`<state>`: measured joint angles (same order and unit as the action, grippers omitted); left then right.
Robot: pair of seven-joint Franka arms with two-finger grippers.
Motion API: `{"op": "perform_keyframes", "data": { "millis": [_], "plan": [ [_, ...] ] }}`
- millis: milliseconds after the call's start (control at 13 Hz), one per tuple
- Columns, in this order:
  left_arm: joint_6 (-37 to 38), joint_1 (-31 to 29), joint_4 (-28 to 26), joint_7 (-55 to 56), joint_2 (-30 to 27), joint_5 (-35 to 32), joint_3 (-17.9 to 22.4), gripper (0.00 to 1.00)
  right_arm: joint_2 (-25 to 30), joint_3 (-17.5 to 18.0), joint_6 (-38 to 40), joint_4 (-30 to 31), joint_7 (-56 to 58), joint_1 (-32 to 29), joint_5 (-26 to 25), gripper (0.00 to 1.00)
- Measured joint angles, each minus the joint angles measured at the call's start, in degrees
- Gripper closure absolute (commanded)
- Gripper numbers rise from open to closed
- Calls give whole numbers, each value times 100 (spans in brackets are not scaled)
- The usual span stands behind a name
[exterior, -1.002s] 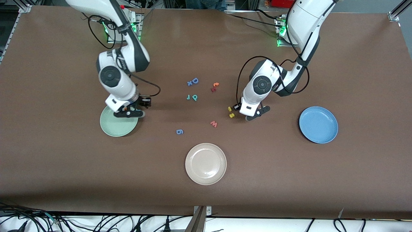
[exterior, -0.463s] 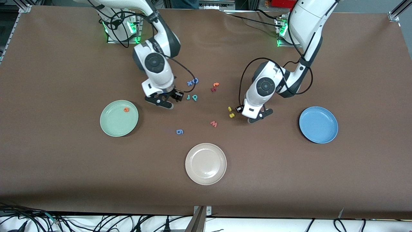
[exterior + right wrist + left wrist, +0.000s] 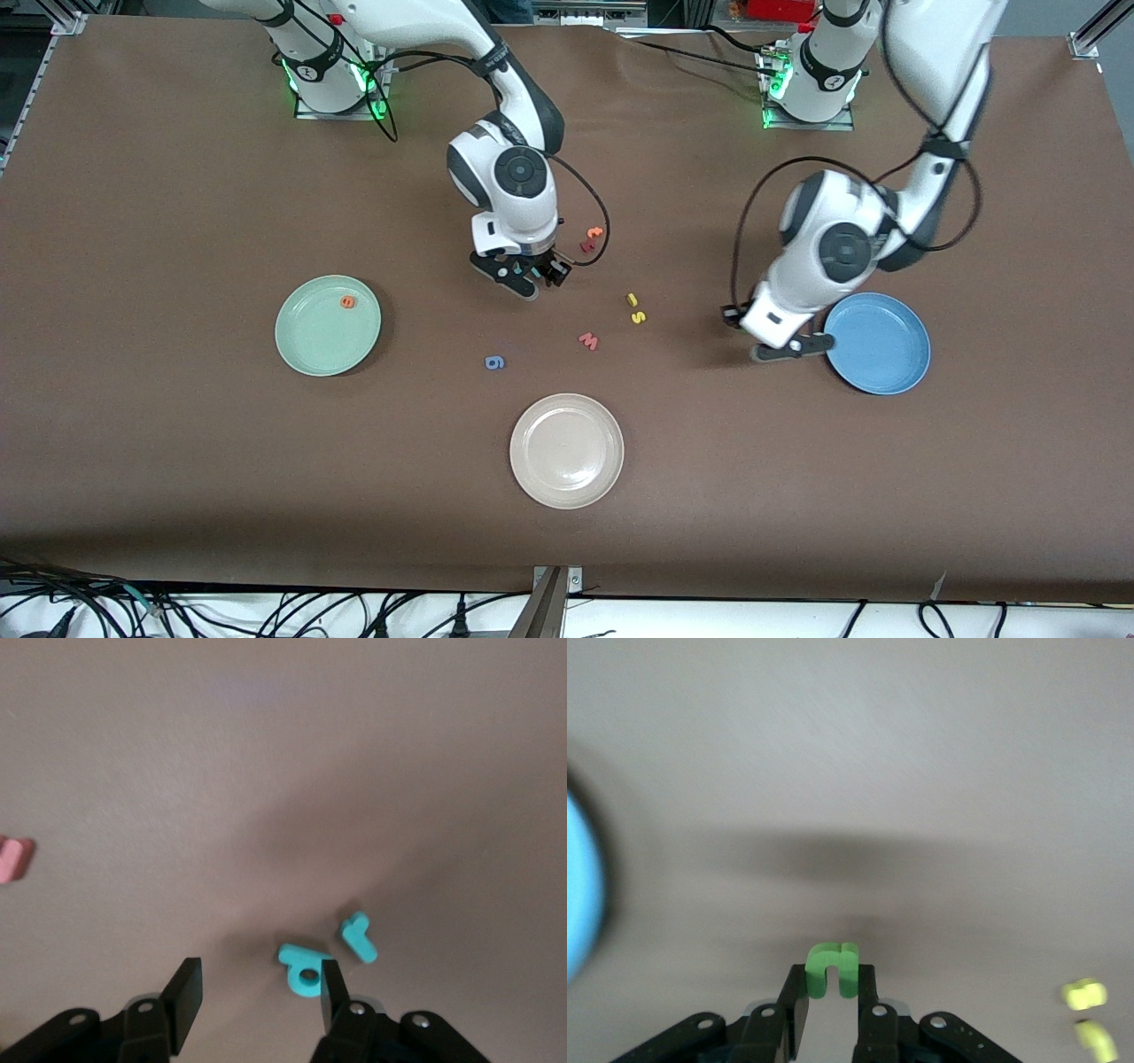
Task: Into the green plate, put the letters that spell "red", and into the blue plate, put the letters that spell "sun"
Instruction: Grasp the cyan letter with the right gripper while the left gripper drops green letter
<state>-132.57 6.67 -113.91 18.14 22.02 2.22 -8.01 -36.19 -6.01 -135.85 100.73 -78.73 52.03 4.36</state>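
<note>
While the table [image 3: 177, 496] carries three plates, only two are wanted: the green plate [image 3: 306, 346], already holding one orange letter [image 3: 347, 302], and the blue plate [image 3: 886, 354], not yet filled. A beige plate [image 3: 566, 451] is left out. The left gripper [image 3: 791, 348], beside the blue plate's rim, is clamped on a green letter [image 3: 831, 969]. The right gripper [image 3: 257, 999] is held with jaws apart over two teal letters [image 3: 306, 967]. Two yellow letters [image 3: 635, 308] lie mid-table. These pieces are judged light and stiff, best pinched across flat sides.
</note>
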Motion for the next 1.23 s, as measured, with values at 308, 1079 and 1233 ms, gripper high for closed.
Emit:
{"op": "perform_keyframes", "data": {
  "millis": [308,1079,1233],
  "plan": [
    [147,-985,-125,-1970,-141,0,18,84,-139,-29,2,-37,-528,27,0,38],
    [-375,-1926,-341,-3215,185,-752,42,84,-238,-20,51,3,-1335,87,0,38],
    [-719,-2063,-341,-3213,374,-1069,52,82,-239,-20,53,44,-1392,88,0,38]
  ]
}}
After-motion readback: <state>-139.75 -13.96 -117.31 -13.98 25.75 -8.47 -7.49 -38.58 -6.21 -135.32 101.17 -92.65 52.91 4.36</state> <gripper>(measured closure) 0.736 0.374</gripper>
